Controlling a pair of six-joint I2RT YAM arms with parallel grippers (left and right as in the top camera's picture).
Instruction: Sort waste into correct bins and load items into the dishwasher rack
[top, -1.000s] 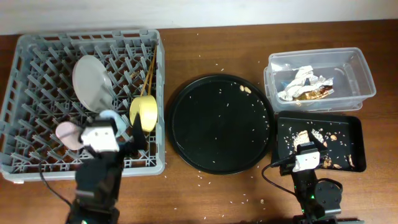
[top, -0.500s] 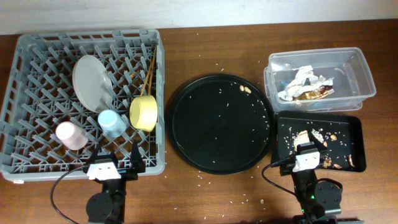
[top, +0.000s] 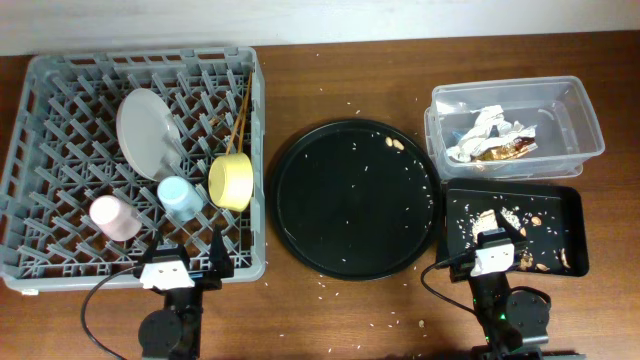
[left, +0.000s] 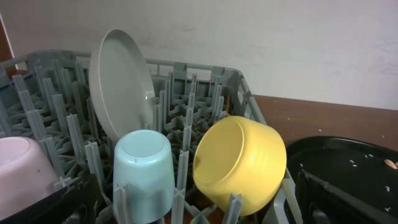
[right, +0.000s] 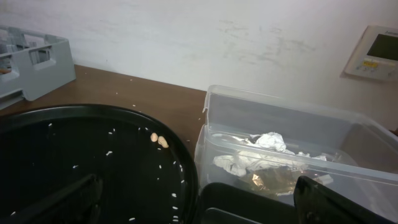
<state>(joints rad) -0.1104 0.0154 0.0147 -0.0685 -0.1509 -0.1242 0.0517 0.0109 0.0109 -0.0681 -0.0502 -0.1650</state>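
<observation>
1. Five items sit in the dishwasher rack (top: 60, 80): the plate (top: 148, 132) on edge between pegs, the chopsticks (top: 238, 118) slanted along the right wall, the yellow bowl (top: 232, 182) tipped on its side, and the blue cup (top: 180, 197) and pink cup (top: 113, 217) mouth down.
2. My left end effector (top: 183, 268) hangs at the rack's near rim, fingers spread wide and holding nothing. The rim and pegs stand between it and the two cups.
3. My right end effector (top: 497, 238) is over the near edge of the shallow black tray (top: 570, 205), also spread wide and empty. Beige scraps (top: 500, 217) lie in that tray just ahead of it.
4. Beyond the tray is the clear tub (top: 590, 130), holding the foil wrapper (top: 485, 130) with its brown piece (top: 505, 150).
5. Between rack and bins lies the big round black tray (top: 350, 200), speckled with pale crumbs, with two beige bits (top: 397, 144) near its far right edge.
6. More crumbs dot the counter (top: 330, 80).
</observation>
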